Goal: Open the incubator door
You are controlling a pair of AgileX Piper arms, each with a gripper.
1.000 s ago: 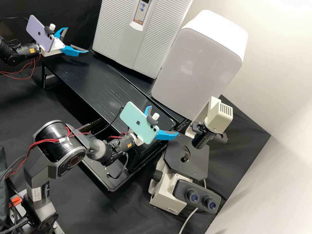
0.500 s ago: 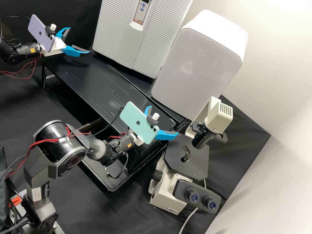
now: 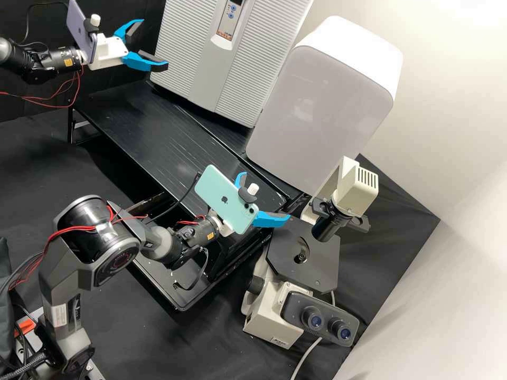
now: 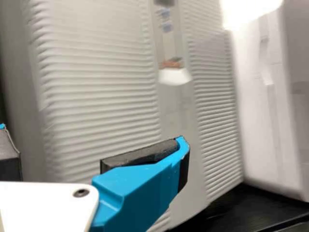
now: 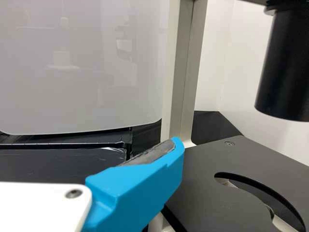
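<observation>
The incubator's ribbed pale-grey door stands shut at the back of the bench, with a control panel and a pale handle recess at its middle. My left gripper is open at the upper left, in front of the door's left side in the high view. In the left wrist view the open left gripper faces the ribbed door, its fingers holding nothing. Near the microscope, my right gripper hangs open and empty over the bench's near corner. One blue finger of the right gripper shows in the right wrist view.
A white rounded cabinet stands just right of the incubator. The microscope is close beside the right gripper. Between the left arm and the right gripper lies the black bench top.
My left gripper has moved right and somewhat up in the high view, closer to the incubator, and its phone has turned. The right arm has stayed still.
</observation>
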